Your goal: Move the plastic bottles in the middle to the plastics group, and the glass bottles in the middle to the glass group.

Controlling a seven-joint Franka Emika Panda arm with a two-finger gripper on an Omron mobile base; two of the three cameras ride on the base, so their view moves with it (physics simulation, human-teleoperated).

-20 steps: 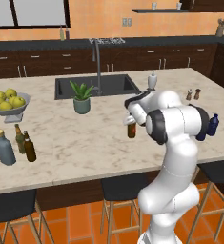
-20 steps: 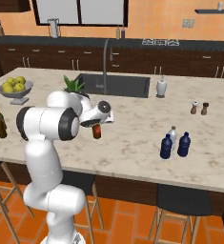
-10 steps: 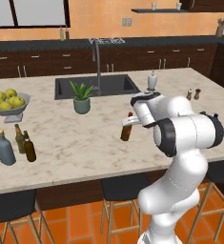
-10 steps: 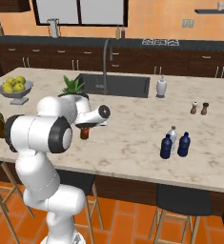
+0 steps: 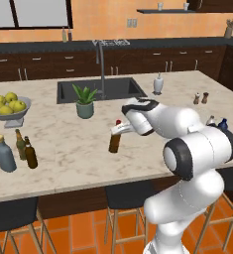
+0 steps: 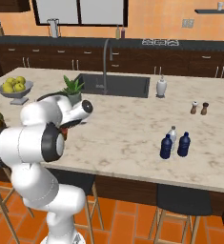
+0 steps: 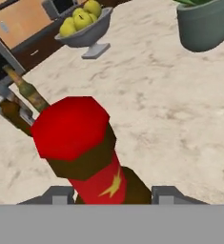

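Observation:
My gripper [image 5: 117, 130] is shut on the neck of a slim brown glass bottle with a red cap [image 5: 115, 141], held upright low over the counter's middle. In the hand view the red cap [image 7: 71, 127] sticks up past my fingertips [image 7: 57, 195]. The glass group stands at the counter's left end: a grey-blue corked bottle [image 5: 4, 155], a thin olive-green bottle [image 5: 20, 144] and a plain brown bottle [image 5: 30, 154]. The plastics group, two dark blue bottles [image 6: 167, 147] [image 6: 183, 145] and a pale clear one [image 6: 172, 133], stands at the right. My arm hides the held bottle in the right base view.
A fruit bowl with apples [image 5: 9, 115] stands behind the glass group. A potted plant [image 5: 85, 102] is beside the sink [image 5: 68, 92] with its tall faucet. A soap dispenser [image 5: 158, 84] and salt and pepper shakers [image 5: 201, 98] are at the far right. Stools stand under the front edge.
My arm has swung left across the counter, carrying the red-capped brown bottle away from the middle toward the left end. The grip has stayed the same.

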